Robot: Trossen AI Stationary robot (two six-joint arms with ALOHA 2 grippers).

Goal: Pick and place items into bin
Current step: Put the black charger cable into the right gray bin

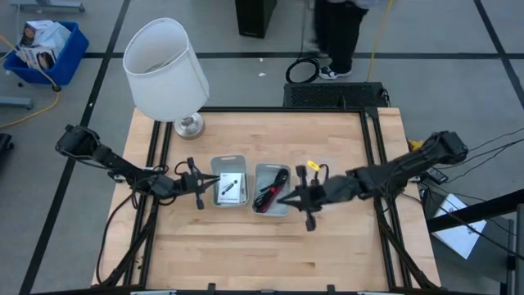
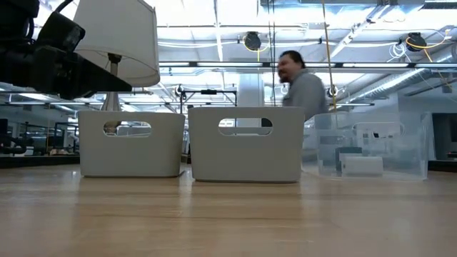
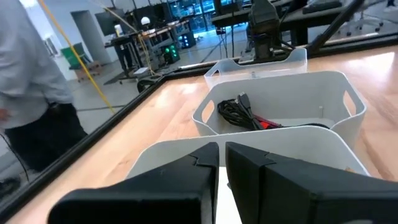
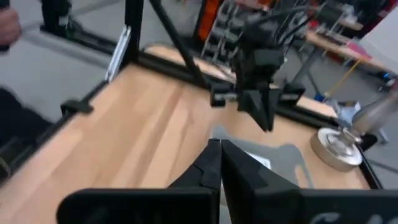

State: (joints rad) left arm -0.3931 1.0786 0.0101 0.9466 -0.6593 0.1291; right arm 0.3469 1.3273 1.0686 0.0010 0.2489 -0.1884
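Observation:
Two grey-white bins stand side by side mid-table. The left bin holds white cards with black marks. The right bin holds the coiled red-and-black cable, which also shows in the left wrist view as the cable. I cannot make out the tiny white block or the black cube. My left gripper is shut and hovers at the left bin's left wall. My right gripper is shut and sits over the right bin's right rim.
A white-shaded lamp stands on its metal base at the far left of the table. Black frame rails run along both sides. A person stands beyond the far edge. Bare wood lies toward the near edge.

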